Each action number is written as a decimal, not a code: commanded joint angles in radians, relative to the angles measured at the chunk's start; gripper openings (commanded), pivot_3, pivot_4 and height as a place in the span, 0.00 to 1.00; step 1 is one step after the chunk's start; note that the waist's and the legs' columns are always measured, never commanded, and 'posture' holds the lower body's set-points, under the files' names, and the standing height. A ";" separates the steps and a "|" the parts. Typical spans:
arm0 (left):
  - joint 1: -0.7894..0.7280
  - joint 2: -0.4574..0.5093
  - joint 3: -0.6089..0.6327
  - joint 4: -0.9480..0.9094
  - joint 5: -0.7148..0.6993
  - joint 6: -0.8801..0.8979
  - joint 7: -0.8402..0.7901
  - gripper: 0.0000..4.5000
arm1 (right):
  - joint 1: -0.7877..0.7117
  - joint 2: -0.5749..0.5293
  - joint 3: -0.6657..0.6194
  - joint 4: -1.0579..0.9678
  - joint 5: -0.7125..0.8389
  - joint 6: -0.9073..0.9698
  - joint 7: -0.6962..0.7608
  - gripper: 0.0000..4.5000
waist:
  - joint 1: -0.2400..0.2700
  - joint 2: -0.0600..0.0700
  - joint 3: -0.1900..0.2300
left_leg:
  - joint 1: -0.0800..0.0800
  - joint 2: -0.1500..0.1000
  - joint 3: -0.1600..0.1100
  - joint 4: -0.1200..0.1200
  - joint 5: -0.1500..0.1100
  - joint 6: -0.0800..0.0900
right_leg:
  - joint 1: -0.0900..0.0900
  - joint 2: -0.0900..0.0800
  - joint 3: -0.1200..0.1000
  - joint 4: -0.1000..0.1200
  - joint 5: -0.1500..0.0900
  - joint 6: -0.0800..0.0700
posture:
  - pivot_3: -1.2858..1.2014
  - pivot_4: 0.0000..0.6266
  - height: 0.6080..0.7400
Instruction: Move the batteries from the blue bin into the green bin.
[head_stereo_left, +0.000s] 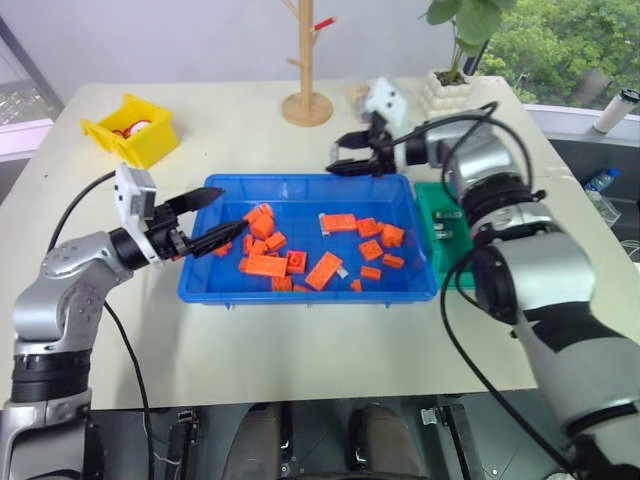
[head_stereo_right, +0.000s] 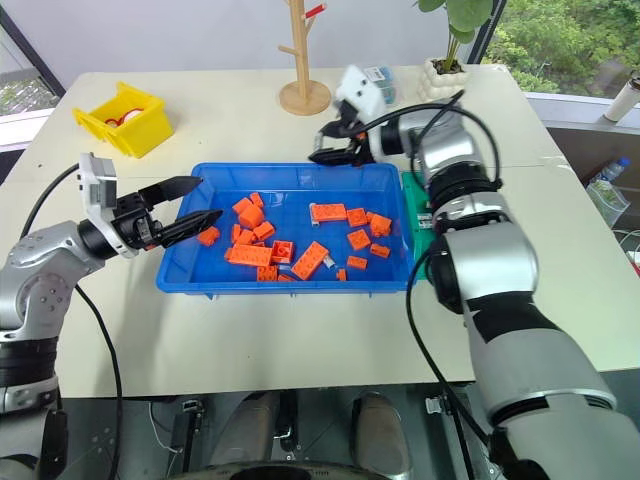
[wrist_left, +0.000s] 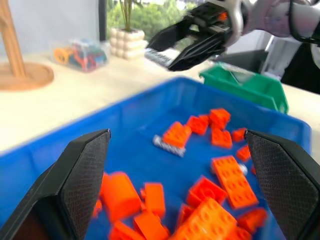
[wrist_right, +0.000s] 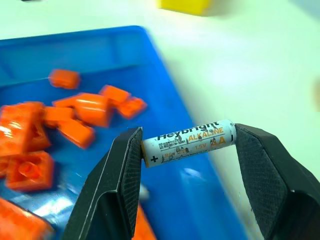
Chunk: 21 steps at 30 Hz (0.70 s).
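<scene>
The blue bin (head_stereo_left: 300, 215) lies mid-table with many orange bricks in it. A battery (wrist_right: 189, 141), white-labelled, is clamped end to end between the fingers (wrist_right: 120, 170) of my right gripper (head_stereo_left: 352, 162), which hovers above the bin's far rim. Two more batteries (wrist_left: 167, 145) (head_stereo_left: 343, 270) lie among the bricks. The green bin (head_stereo_left: 445, 225) stands against the blue bin's right side, below my right forearm. My left gripper (head_stereo_left: 215, 213) is open and empty over the blue bin's left edge, pointing in towards the bricks.
A yellow bin (head_stereo_left: 135, 130) sits at the far left of the table. A wooden stand (head_stereo_left: 307, 105) and a white plant pot (head_stereo_left: 455, 90) stand at the back. A clear bag of coloured bits (wrist_left: 80, 52) lies near the stand.
</scene>
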<state>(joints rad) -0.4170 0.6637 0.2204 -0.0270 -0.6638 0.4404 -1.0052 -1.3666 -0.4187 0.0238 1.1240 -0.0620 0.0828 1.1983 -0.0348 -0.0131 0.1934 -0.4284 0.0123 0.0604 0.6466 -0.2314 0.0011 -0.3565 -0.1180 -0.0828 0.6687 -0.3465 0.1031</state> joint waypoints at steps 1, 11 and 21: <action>-0.048 -0.016 -0.029 0.034 0.017 -0.037 -0.040 1.00 | 0.036 -0.083 -0.042 -0.075 0.044 0.048 -0.006 0.49 | -0.001 0.000 0.000 | 0.000 0.000 0.000 0.000 0.000 0.000 | 0.000 0.000 0.000 0.000 0.000 0.000 | 0.52 0.24 1.00; -0.153 -0.055 -0.090 0.132 0.062 -0.061 -0.103 1.00 | 0.321 -0.301 -0.134 -0.321 0.140 0.191 -0.048 0.49 | -0.002 0.000 0.000 | 0.000 0.000 0.001 0.000 0.000 0.000 | 0.000 0.000 0.000 -0.001 0.000 0.000 | 0.52 0.24 1.00; -0.173 -0.065 -0.097 0.175 0.095 -0.073 -0.126 1.00 | 0.695 -0.377 -0.274 -0.792 0.291 0.431 -0.156 0.49 | 0.019 0.000 0.000 | 0.000 0.001 0.002 0.000 0.000 0.000 | 0.000 0.000 0.000 -0.002 0.000 0.000 | 0.52 0.24 1.00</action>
<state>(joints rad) -0.5737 0.5916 0.1121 0.1554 -0.5746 0.3838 -1.1217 -0.6728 -0.7732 -0.2125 0.4097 0.1918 0.4889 1.0582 -0.0159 -0.0131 0.1935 -0.4284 0.0132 0.0624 0.6474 -0.2313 0.0014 -0.3559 -0.1180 -0.0828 0.6671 -0.3465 0.1033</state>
